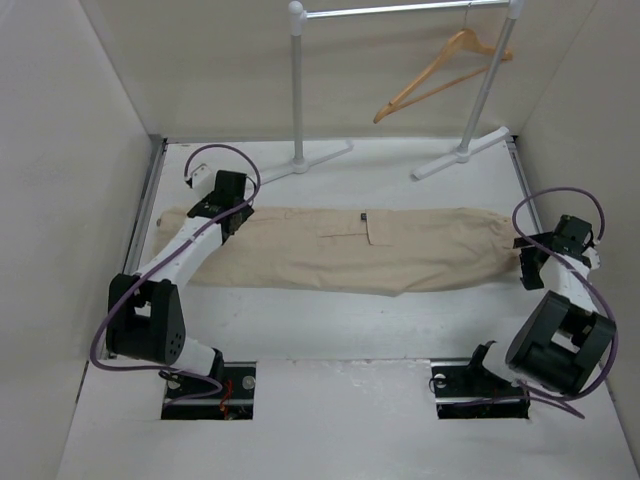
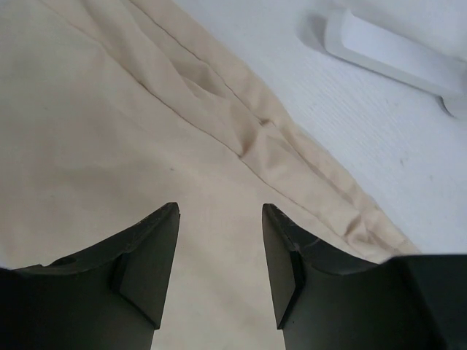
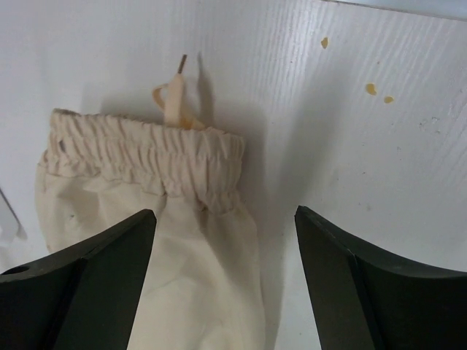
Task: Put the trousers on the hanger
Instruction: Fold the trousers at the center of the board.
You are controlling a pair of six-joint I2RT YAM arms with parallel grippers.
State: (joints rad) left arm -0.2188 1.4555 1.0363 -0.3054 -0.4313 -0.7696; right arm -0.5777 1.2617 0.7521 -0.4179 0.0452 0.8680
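Left pincer (image 2: 220,215), right pincer (image 3: 226,219): open, empty, over opposite ends of beige cotton trousers (image 1: 340,245), apparently for level lifting

trousers (image 1: 400,245) leg ends partly hidden under left arm (image 1: 185,250), rack (image 1: 297,90) top at upper picture edge

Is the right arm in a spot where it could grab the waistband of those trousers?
Probably yes. The right gripper hangs open just above the waistband, which lies flat on the table with nothing between them.
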